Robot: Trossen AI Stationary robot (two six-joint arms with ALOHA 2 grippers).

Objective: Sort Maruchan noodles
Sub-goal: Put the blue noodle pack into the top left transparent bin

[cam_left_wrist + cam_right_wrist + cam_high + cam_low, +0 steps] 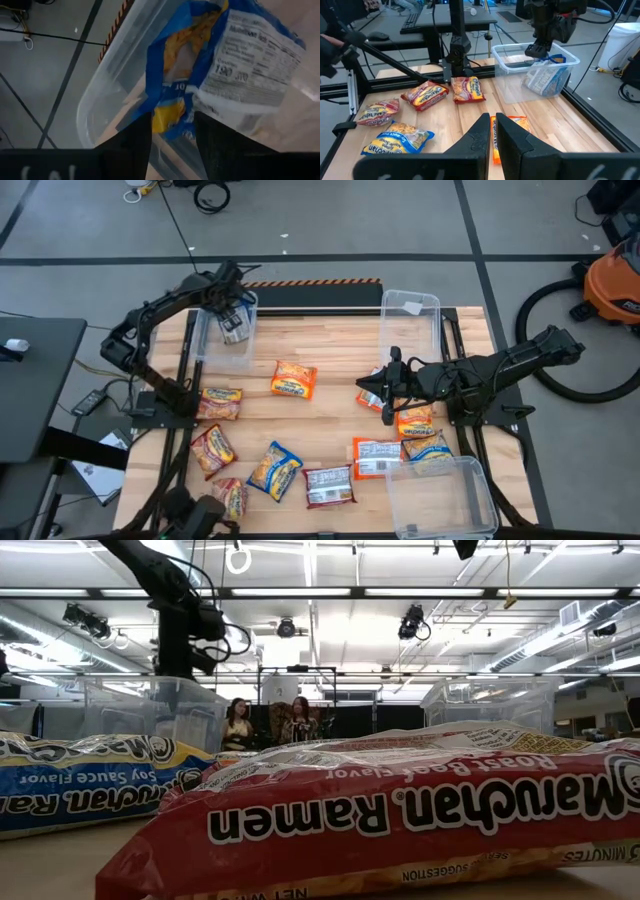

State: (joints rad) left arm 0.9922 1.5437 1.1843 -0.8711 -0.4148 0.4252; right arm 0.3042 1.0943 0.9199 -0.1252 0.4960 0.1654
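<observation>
My left gripper reaches down into the clear bin at the table's far left and is part open over a blue-and-yellow noodle packet whose white label side shows. From the right wrist view, that packet slants inside the bin under the left gripper. My right gripper is at the table's middle right, shut but empty, with an orange packet beyond it. Several more packets lie flat on the table, among them an orange one and a blue one. My left gripper holds its two fingers apart over the blue packet's crimped end, coming from above into the bin. The packet lies slanted below the fingers, inside the bin's walls. My right gripper holds nothing; the orange packet lies on the table beyond the nearly closed fingers. The fingers point down and toward the table's left.
A clear bin stands at the far right and another at the near right. Packets crowd the near half, such as an orange one and a red one close to the low camera. People stand in the room beyond.
</observation>
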